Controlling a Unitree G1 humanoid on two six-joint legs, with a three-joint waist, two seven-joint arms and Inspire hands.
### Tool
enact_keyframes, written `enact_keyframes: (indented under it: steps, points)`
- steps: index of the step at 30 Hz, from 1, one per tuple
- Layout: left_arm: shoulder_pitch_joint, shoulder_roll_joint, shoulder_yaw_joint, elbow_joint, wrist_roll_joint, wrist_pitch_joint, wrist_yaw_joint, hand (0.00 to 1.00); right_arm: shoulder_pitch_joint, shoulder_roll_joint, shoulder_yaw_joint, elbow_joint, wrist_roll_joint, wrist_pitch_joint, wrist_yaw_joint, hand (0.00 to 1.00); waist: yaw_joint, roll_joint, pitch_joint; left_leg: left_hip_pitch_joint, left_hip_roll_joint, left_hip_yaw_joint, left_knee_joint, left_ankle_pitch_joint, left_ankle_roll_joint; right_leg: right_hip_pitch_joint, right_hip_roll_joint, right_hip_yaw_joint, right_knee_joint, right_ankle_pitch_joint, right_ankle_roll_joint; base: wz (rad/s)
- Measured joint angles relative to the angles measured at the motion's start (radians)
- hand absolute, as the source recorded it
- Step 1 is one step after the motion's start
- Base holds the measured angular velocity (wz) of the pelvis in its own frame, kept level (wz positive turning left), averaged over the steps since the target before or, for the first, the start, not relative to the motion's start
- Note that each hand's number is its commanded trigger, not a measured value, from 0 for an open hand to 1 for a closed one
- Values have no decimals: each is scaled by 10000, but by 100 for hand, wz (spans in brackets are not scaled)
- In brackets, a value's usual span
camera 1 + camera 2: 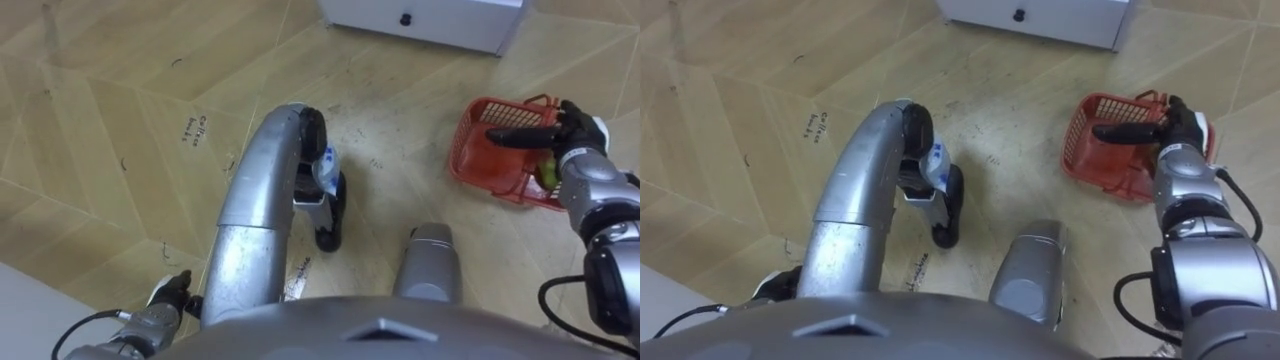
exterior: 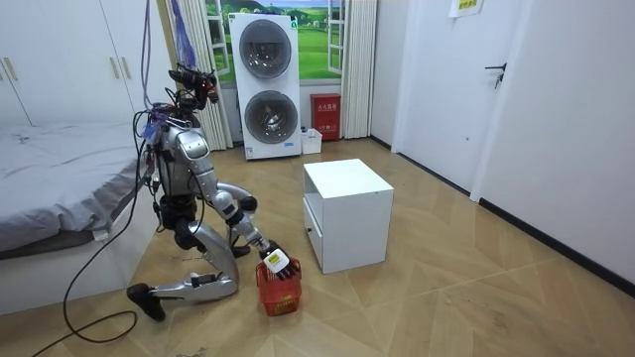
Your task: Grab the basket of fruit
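My right robot hand (image 1: 570, 135) is open and flat over the basket (image 1: 482, 152); I should lower it, curl firmly round the rim, then lift level.

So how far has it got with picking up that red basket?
Done: it kneels by the basket, its right robot hand poised over it. In hand: the fingers lie straight across the top, not yet closed. Left: gripping and lifting; the basket sits on the floor. The left robot hand hangs low.

Basket (image 1: 487, 152) on floor (image 1: 110, 130), right hand (image 1: 568, 130) over it, cabinet (image 1: 440, 20) behind
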Motion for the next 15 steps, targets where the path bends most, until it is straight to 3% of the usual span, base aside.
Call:
enact_keyframes:
  steps: [2,3,4,5,6,15]
  points:
    - [0,-1,-14,0,-2,4,-40,0,-1,0,5,15,68,2,127,0,10,-10,6,0,49,15,3,0,0,-27,3,4,21,-10,14,-2]
    - [0,-1,-24,0,-5,4,-48,0,-1,0,6,16,95,2,140,51,10,-8,5,0,52,15,2,0,0,-29,5,4,23,-10,14,0]
    - [0,0,-126,0,-22,3,-50,0,-3,0,12,17,192,1,147,67,8,-5,3,0,52,15,2,0,0,-31,7,3,25,-11,15,0]
    - [0,-2,-186,0,-22,4,-69,0,-3,1,15,17,280,1,178,92,11,-4,3,0,53,14,2,0,-1,-29,8,2,25,-11,15,0]
    - [0,-1,-186,0,-22,4,-76,0,-3,1,22,18,354,2,208,100,14,-5,3,0,53,13,3,0,-1,-29,8,0,25,-11,16,0]
    - [0,-1,-204,-9,-22,5,-303,0,-111,1,72,325,764,30,575,100,122,73,-41,-9,54,11,20,0,1,-13,21,-24,26,-14,21,0]
